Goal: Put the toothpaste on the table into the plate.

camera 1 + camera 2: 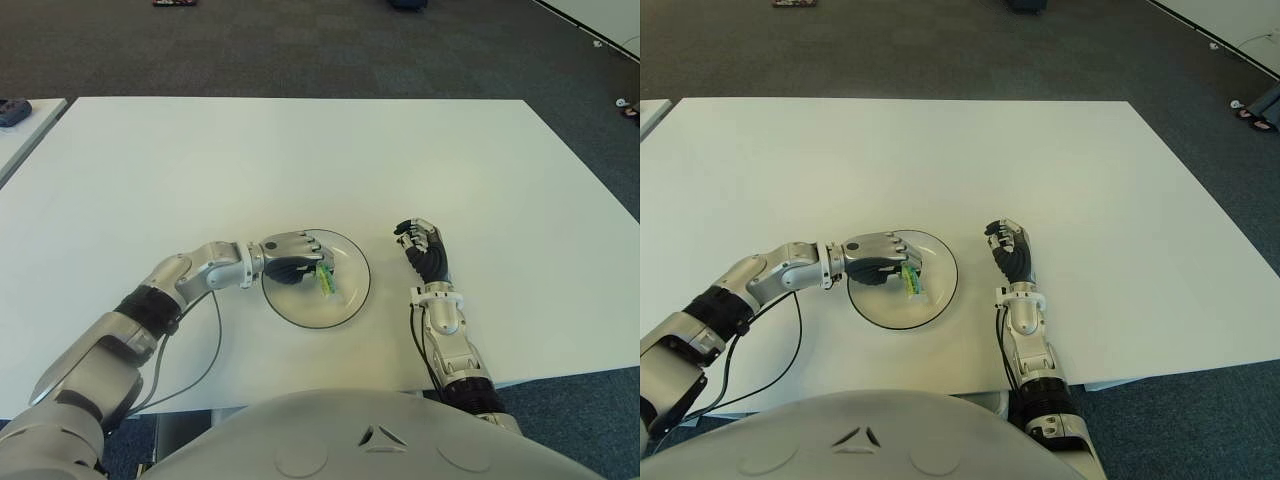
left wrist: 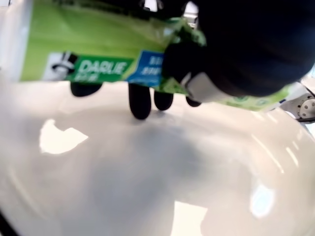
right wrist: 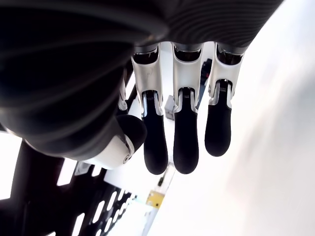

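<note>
The right hand (image 1: 424,250) idles beside the plate (image 1: 355,262), fingers loosely curled and empty, while the left hand (image 1: 292,256) grips the toothpaste (image 1: 324,280) over it and is already low enough to release

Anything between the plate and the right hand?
No. In the left eye view only bare white table separates the plate from the right hand; the left hand holds the toothpaste over the plate.

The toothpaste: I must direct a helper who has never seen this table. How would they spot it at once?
Find the round glass plate near the front edge of the white table. Over it the left hand grips the toothpaste. It is a green tube, the only coloured thing there; the right hand beside the plate holds nothing.
</note>
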Robot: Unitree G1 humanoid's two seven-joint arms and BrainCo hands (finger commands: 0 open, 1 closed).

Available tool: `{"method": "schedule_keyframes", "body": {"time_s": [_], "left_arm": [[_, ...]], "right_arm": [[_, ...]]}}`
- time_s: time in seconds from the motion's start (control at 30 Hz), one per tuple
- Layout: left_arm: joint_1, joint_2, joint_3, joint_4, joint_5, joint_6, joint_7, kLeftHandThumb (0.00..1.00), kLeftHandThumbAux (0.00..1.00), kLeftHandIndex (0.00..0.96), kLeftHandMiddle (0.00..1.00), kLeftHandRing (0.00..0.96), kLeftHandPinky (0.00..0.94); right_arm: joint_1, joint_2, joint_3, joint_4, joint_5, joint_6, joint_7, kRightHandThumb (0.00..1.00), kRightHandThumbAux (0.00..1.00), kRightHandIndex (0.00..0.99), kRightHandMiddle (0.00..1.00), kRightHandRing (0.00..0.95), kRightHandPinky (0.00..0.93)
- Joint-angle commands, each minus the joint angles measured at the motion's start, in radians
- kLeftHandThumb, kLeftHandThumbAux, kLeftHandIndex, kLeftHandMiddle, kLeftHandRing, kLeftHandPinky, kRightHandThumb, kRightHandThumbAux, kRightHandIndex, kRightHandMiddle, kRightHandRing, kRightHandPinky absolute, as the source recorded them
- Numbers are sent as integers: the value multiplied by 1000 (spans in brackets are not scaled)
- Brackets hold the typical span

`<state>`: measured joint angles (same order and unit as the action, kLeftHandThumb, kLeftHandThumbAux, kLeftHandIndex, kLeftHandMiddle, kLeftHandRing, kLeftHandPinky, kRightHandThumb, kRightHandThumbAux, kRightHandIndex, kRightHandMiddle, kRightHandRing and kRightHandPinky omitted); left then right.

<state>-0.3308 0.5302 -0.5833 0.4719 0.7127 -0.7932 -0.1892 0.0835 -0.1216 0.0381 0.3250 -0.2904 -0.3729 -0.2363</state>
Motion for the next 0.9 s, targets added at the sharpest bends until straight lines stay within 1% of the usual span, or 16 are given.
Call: {"method": "schedule_keyframes", "body": {"time_s": [0.03, 0.13, 0.2, 0.33, 0.37, 0.4, 0.43, 0.47, 0.5, 0.53, 0.57, 0.6, 0.63, 0.7, 0.8, 0.9], "left_arm": [[44, 18, -31, 60, 25, 21, -38, 840, 674, 406, 589, 761, 726], [61, 51, -11, 1, -21, 0, -62, 839, 674, 403, 585, 745, 705], [49, 69, -1, -40, -54, -15, -91, 838, 674, 402, 583, 736, 694], [34, 84, 17, -92, -98, -33, -126, 833, 674, 405, 535, 646, 621], [34, 84, 21, -102, -107, -32, -134, 777, 689, 406, 467, 560, 558], [34, 84, 28, -113, -118, -33, -136, 757, 695, 406, 442, 529, 535], [35, 84, 34, -121, -125, -33, -138, 580, 683, 294, 363, 449, 474], [40, 82, 42, -126, -131, -38, -128, 460, 678, 221, 312, 397, 435], [44, 81, 49, -129, -135, -41, -121, 374, 670, 149, 247, 333, 385], [55, 77, 59, -126, -131, -48, -96, 342, 667, 124, 224, 310, 367], [64, 74, 66, -123, -128, -52, -79, 286, 660, 79, 157, 245, 312], [71, 68, 75, -116, -128, -61, -59, 265, 658, 63, 133, 221, 292], [76, 63, 82, -110, -128, -68, -47, 223, 644, 40, 85, 160, 236], [80, 58, 90, -100, -132, -81, -35, 178, 630, 16, 34, 95, 176], [85, 57, 104, -82, -164, -116, -26, 151, 604, 6, 14, 50, 126], [86, 50, 113, -63, -189, -144, -28, 131, 543, 1, 3, 13, 89]], "right_arm": [[0, -1, -4, 18, 0, 0, -9, 694, 737, 428, 503, 518, 514], [-4, -2, -6, 28, -4, 1, -20, 694, 736, 429, 507, 512, 503], [-7, -1, -7, 35, -8, 0, -31, 694, 736, 429, 509, 510, 499], [-12, 0, -5, 42, -14, 1, -46, 694, 734, 430, 514, 511, 505], [-13, 1, -5, 42, -14, 3, -47, 694, 734, 430, 515, 511, 506], [-14, 2, -4, 43, -13, 6, -47, 694, 734, 430, 515, 511, 506], [-16, 3, -3, 43, -13, 8, -47, 694, 734, 430, 516, 512, 507], [-17, 4, -3, 43, -11, 10, -45, 694, 734, 430, 516, 513, 507], [-18, 4, -3, 44, -10, 12, -43, 694, 734, 429, 516, 515, 509], [-18, 4, -3, 44, -8, 13, -40, 694, 734, 429, 517, 515, 509], [-19, 3, -3, 45, -6, 13, -38, 694, 735, 429, 517, 517, 511], [-19, 3, -3, 46, -4, 11, -35, 694, 735, 429, 517, 517, 512], [-20, 2, -3, 48, -3, 9, -33, 694, 735, 429, 518, 520, 514], [-20, 2, -3, 50, -3, 6, -32, 694, 735, 429, 518, 522, 516], [-23, 1, -3, 55, -4, -2, -34, 694, 735, 429, 517, 523, 507], [-25, 0, -2, 58, -6, -8, -36, 696, 736, 429, 515, 519, 502]]}}
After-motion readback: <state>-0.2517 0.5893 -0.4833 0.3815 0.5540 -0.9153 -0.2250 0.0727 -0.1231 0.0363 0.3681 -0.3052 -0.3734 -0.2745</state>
